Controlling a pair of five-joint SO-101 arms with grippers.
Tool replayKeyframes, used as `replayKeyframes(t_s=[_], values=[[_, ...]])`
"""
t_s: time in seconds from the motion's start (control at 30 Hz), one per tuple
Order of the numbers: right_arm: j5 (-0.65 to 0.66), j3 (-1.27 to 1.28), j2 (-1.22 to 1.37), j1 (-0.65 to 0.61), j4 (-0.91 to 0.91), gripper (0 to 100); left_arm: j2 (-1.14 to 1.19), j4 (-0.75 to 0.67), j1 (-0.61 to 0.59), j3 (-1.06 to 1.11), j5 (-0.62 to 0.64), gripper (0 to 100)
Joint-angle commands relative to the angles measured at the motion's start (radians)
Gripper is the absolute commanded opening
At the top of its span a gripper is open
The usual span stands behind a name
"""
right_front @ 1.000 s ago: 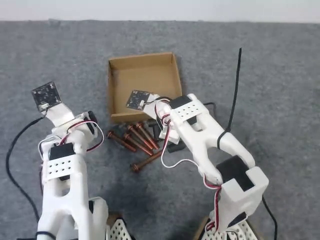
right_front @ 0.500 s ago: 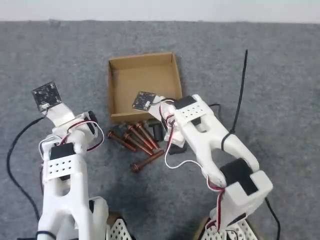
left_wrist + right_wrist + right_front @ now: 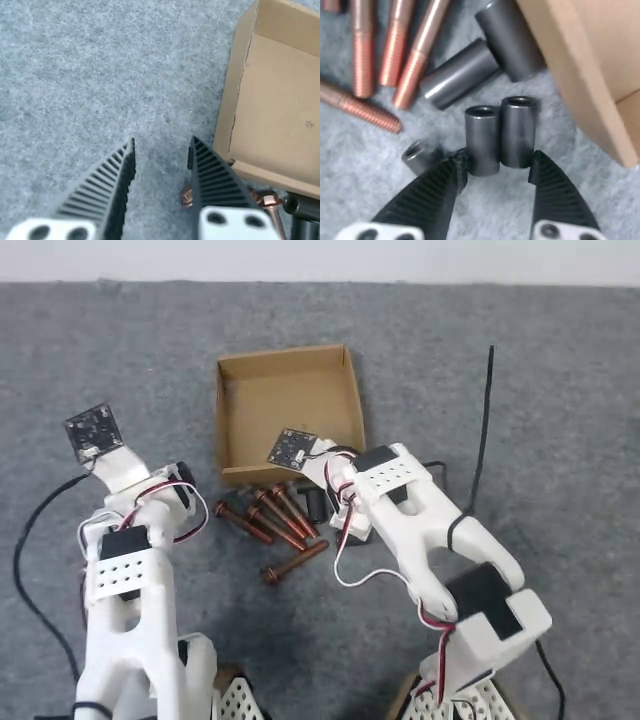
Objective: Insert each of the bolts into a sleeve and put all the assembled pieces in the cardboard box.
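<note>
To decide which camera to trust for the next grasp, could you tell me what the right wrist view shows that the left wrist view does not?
Right wrist view: two lying sleeves side by side at the tips of the open right gripper, with lying sleeves beyond them. Left wrist view: the open left gripper over bare carpet. Both: the cardboard box and copper bolts.

Two white arms with perforated plates, black ridged fingers, seemingly red-and-white wires.
</note>
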Motion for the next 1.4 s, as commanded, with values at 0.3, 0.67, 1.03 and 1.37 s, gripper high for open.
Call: replayKeyframes(t_s=[0.3, 0.67, 1.03, 1.37], values=[[-0.104, -0.04, -0.07, 0.044, 0.008, 0.7, 0.003, -0.032, -0.005, -0.01, 0.011, 17], [-0.482, 0.103, -0.374, 0.196, 0.065, 0.7, 0.003, -0.034, -0.003, -0.008, 0.011, 17], [-0.431, 0.19, -0.46, 0.182, 0.053, 10.3, 0.003, -0.034, 0.018, 0.002, 0.011, 17], [-0.002, 0.25, -0.47, -0.01, 0.111, 13.4, 0.003, -0.034, 0.014, 0.001, 0.011, 17]])
